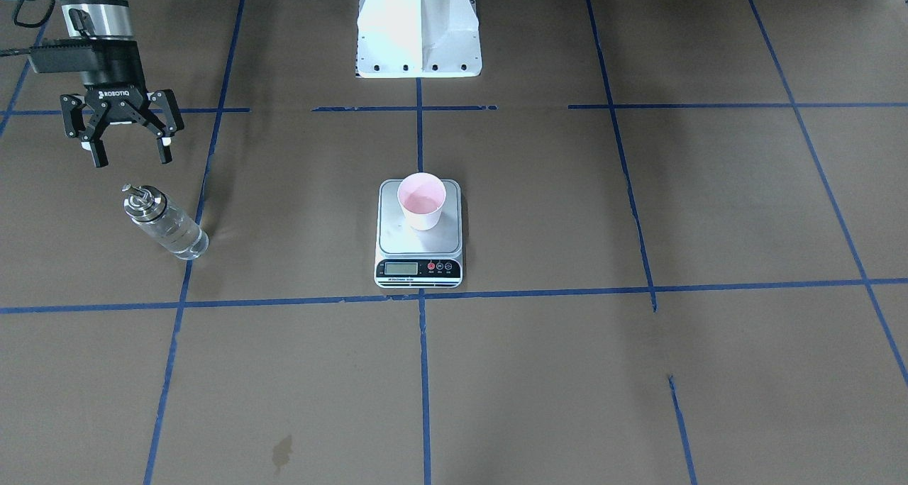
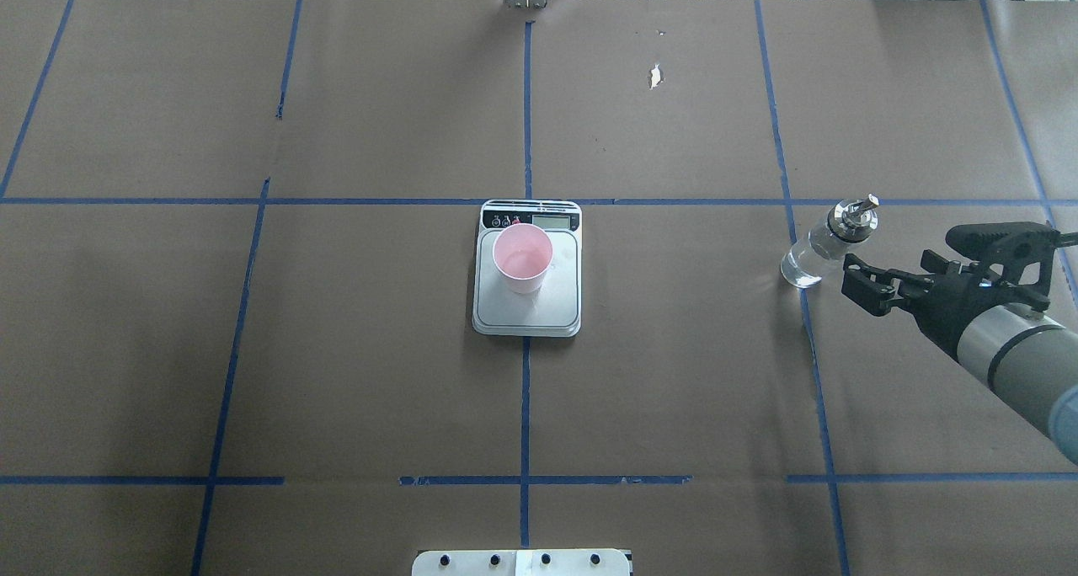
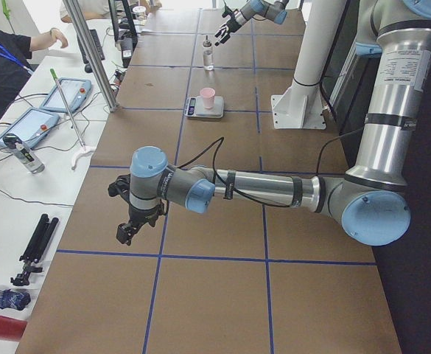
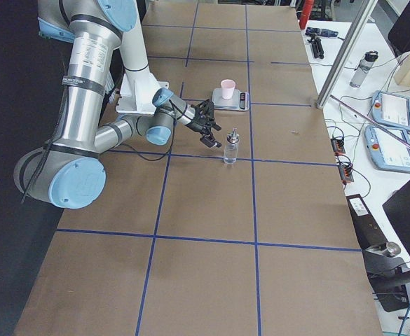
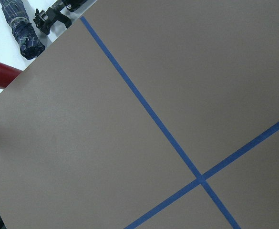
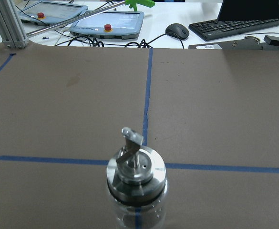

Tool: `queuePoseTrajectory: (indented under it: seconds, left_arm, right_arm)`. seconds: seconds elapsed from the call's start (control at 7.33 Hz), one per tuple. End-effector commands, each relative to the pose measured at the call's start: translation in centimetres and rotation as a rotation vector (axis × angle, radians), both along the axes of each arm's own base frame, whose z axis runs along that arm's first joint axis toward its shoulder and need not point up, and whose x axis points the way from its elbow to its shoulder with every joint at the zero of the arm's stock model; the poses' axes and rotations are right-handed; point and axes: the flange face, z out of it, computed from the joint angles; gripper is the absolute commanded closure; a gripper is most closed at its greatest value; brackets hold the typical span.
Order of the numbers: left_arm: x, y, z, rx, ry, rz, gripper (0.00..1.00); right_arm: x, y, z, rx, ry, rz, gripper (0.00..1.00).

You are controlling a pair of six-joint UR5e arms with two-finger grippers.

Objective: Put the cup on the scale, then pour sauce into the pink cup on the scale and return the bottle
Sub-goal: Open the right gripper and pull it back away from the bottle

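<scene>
The pink cup (image 1: 421, 201) (image 2: 523, 258) stands upright on the scale (image 1: 418, 247) (image 2: 526, 311) at mid-table. The clear bottle (image 1: 167, 226) (image 2: 821, 248) (image 6: 137, 174) with its silver pourer cap stands upright on the paper, off to the robot's right. My right gripper (image 1: 131, 157) (image 2: 905, 260) hangs open just behind the bottle, apart from it and holding nothing. No stream of sauce shows, and I cannot tell whether liquid is in the cup. My left gripper (image 3: 127, 228) hovers low over bare paper near the table's left end; it is open.
The robot's white base (image 1: 418, 31) stands behind the scale. Blue tape lines (image 2: 525, 408) grid the brown paper. A side bench holds tablets (image 3: 64, 94), a keyboard (image 6: 239, 26) and cables. A folded umbrella (image 5: 22, 33) lies past the table's left end.
</scene>
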Motion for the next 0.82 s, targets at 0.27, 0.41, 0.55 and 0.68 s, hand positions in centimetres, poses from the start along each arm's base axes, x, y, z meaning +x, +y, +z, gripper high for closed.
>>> queuePoseTrajectory:
  seconds: [0.27,0.41,0.55,0.68]
  left_arm:
    - [0.0,0.2,0.1,-0.001,-0.001,0.001,0.00]
    - [0.0,0.2,0.1,-0.001,-0.001,0.001,0.00]
    - [0.0,0.2,0.0,0.001,0.000,0.000,0.00]
    - [0.0,0.2,-0.1,0.002,0.000,0.000,0.00]
  right_arm:
    - [11.4,-0.7,-4.4,-0.165,-0.179,-0.111,0.00]
    - [17.4,-4.3,-3.9,-0.248,-0.276,-0.168,0.00]
    - [22.0,-7.9,-1.6,-0.223,-0.267,-0.219,0.00]
    - [24.1,-9.2,2.1,-0.185,-0.181,-0.262,0.00]
